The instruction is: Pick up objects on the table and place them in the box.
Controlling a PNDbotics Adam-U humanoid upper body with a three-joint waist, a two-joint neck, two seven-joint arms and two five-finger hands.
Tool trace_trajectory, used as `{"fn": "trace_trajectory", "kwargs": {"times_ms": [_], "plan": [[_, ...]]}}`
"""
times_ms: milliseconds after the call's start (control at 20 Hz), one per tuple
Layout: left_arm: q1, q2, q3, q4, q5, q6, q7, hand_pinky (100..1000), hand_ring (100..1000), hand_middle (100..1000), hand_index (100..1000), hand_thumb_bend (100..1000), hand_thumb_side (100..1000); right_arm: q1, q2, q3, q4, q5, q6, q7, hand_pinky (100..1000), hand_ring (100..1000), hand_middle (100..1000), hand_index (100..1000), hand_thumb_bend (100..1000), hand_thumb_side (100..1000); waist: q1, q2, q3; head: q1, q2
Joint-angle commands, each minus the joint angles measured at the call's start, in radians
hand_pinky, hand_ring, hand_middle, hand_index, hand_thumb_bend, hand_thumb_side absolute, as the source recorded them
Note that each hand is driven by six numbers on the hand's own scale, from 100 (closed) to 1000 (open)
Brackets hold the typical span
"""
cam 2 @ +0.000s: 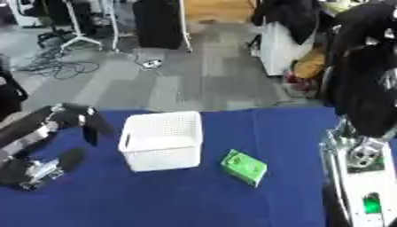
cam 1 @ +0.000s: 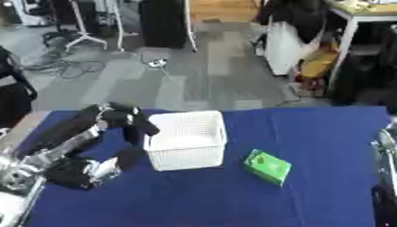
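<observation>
Green box [cam 1: 266, 166] seen lying flat on blue worktop [cam 1: 325, 133], lower centre, just right of white basket [cam 1: 187, 140], untouched, so pickup judged pending. Left robot hand [cam 1: 132, 120] held beside basket's left wall, fingers curled, nothing gripped. Right robot hand visible at right, pointing up.

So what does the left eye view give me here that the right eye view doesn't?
Only the left eye view puts the left hand right up against the white basket, at its left rim, and it catches just a sliver of the right arm at the frame's right edge. Only the right eye view shows the right arm at length, silver and black, along the table's right side; its black hand is raised, pointing up. Both show the green box lying on the blue cloth, right of the basket.
</observation>
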Motion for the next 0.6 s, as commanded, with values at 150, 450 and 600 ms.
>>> {"fn": "trace_trajectory", "kwargs": {"times_ms": [150, 450, 600], "plan": [[-0.015, 0.030, 0.006, -0.009, 0.003, -0.001, 0.000, 412, 477, 585, 761, 125, 1000, -0.020, -0.006, 0.002, -0.015, -0.004, -0.002, 0.003, 100, 179, 261, 504, 144, 982, 0.000, -0.007, -0.001, -0.003, 0.003], [-0.015, 0.030, 0.006, -0.009, 0.003, -0.002, -0.001, 412, 477, 585, 761, 125, 1000, -0.020, -0.006, 0.002, -0.015, -0.004, -0.002, 0.005, 100, 179, 261, 505, 145, 982, 0.000, -0.007, -0.001, -0.003, 0.003], [-0.014, 0.031, 0.008, -0.009, 0.002, -0.001, 0.000, 413, 477, 586, 761, 125, 1000, -0.015, -0.006, 0.001, -0.015, -0.002, 0.011, 0.013, 100, 187, 275, 526, 152, 999, 0.000, -0.008, 0.001, 0.000, 0.000]]}}
